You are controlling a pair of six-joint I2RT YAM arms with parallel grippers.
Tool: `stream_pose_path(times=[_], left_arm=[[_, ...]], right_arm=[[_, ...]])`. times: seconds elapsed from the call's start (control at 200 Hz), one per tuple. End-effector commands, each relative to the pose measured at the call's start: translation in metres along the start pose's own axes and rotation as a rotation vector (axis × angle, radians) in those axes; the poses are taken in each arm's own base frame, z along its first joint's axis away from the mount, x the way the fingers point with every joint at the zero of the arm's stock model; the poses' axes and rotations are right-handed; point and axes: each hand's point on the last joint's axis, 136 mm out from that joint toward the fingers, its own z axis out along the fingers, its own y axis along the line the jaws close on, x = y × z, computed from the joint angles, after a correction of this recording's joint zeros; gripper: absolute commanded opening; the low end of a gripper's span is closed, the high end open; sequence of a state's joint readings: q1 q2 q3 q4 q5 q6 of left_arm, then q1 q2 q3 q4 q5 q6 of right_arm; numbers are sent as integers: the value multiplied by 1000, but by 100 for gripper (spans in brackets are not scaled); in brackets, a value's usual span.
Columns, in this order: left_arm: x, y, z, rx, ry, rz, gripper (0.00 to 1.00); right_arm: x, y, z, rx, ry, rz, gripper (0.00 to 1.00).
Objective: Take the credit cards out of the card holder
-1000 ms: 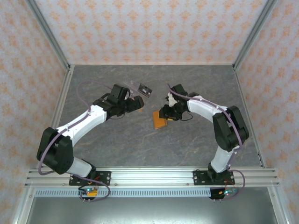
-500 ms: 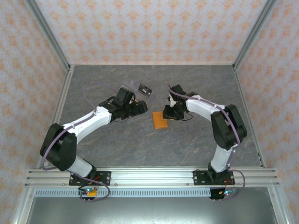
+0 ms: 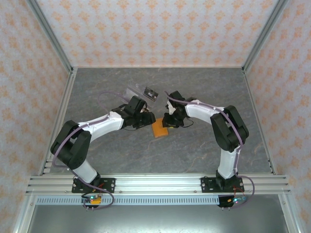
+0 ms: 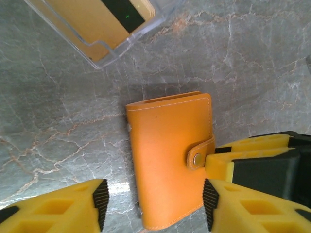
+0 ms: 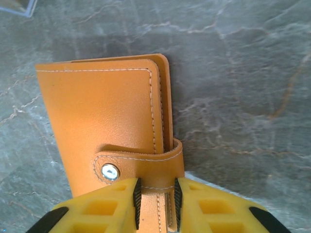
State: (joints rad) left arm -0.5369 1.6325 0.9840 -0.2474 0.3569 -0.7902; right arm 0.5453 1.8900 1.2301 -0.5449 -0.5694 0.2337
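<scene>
Near strip of the grey marble-look table (image 3: 194, 155) is lying bare out from the rail, with open room running on to the right.

Mid-table, the orange stitched-leather card holder (image 3: 159, 129) is lying flat and folded shut, strap snapped. It is now sitting a little left of and nearer than its spot a second ago.

Left gripper (image 3: 147, 120) has swung right to reach it. Its fingers have come in from wide to about half and are straddling the card holder, the left pad standing off the edge.

Right gripper (image 5: 156, 204) has shifted left with it, fingers narrow and pinching the orange strap (image 5: 146, 162) just beside the metal snap (image 5: 111, 171). The right wrist view is giving that pinch plainly; overhead the arm is covering it.

Just beyond, a little left, a clear plastic tray (image 4: 104, 51) is lying apart from the card holder. The left wrist view is showing a tan credit card with a dark stripe (image 4: 109, 17) at it; overhead the left gripper is mostly hiding it.

Everything is sitting well apart from the walls.
</scene>
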Motion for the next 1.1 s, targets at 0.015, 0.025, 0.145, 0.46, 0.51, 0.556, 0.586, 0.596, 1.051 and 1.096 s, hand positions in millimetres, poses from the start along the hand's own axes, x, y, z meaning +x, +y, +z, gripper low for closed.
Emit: stream_pose_path(times=[0.015, 0.025, 0.145, 0.46, 0.51, 0.556, 0.586, 0.596, 1.051, 1.096], left_arm=[[8, -3, 11, 31, 21, -15, 51], [8, -4, 11, 34, 21, -15, 51], [12, -5, 20, 45, 45, -23, 45], [15, 4, 36, 26, 48, -78, 32], [16, 8, 38, 16, 51, -87, 32], [18, 10, 40, 12, 56, -92, 32], [19, 12, 41, 7, 60, -99, 32], [20, 12, 42, 8, 62, -101, 32], [29, 25, 53, -2, 71, -152, 28], [29, 25, 54, 2, 73, -154, 27]], right_arm=[[-7, 4, -13, 2, -50, -5, 29], [-8, 4, -14, 5, -57, -7, 30], [-13, 2, -23, 36, -90, -18, 32], [-15, 8, -17, 117, -78, -74, 31], [-16, 9, -19, 130, -82, -84, 31], [-15, 8, -19, 147, -83, -97, 32], [-15, 9, -19, 152, -80, -108, 32], [-15, 9, -19, 154, -79, -110, 32], [-5, 16, 1, 185, 2, -168, 41], [-4, 16, 3, 180, 12, -167, 41]])
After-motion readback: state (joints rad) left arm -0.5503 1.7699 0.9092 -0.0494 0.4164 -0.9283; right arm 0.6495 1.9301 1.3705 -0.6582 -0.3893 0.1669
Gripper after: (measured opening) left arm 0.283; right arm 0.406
